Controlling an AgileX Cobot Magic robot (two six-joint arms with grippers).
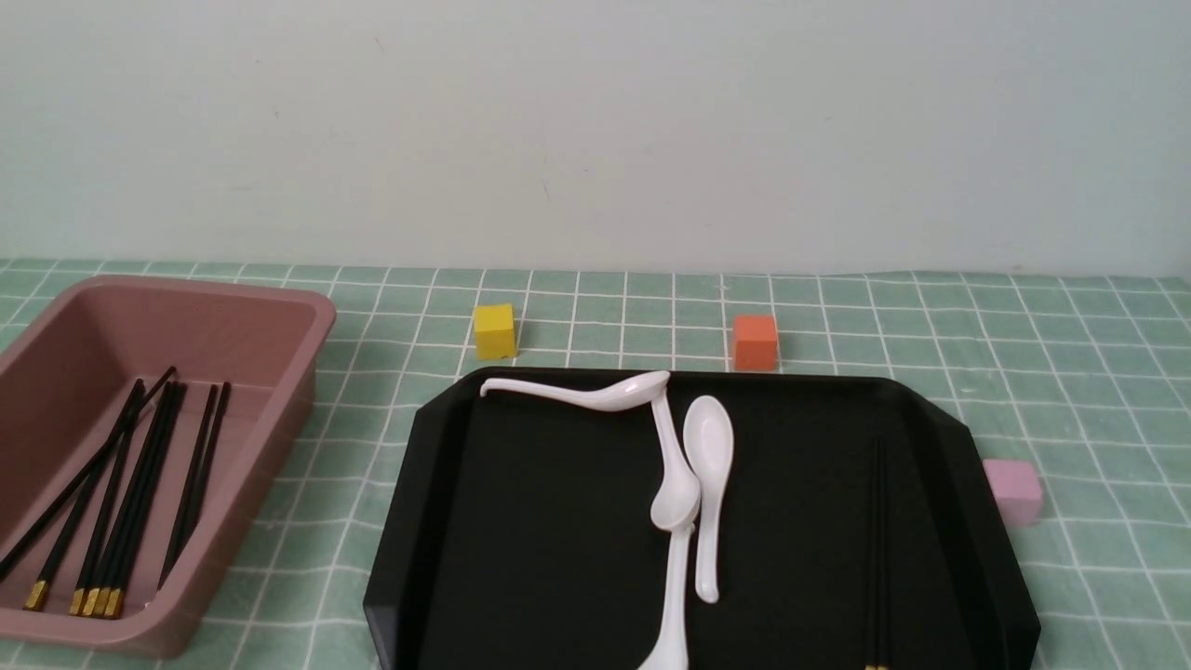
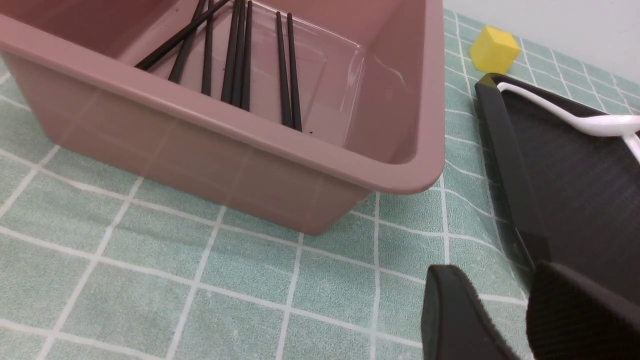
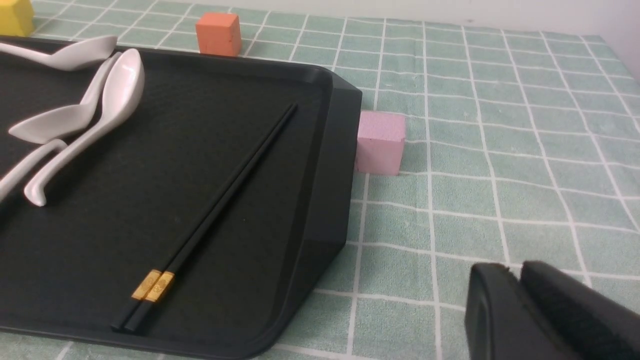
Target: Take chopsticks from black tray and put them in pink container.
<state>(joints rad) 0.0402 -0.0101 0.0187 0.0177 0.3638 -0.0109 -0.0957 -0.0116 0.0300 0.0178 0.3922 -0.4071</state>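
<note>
Two black chopsticks with gold caps lie side by side on the right part of the black tray; the right wrist view shows this pair on the tray. Several more chopsticks rest inside the pink container at the left. My left gripper hovers open and empty over the cloth, between the container and the tray's rim. My right gripper is slightly open and empty, over the cloth beside the tray's right edge. Neither gripper shows in the front view.
Four white spoons lie in the tray's middle. A yellow cube and an orange cube stand behind the tray. A small pale pink cube touches its right side. Green checked cloth covers the table.
</note>
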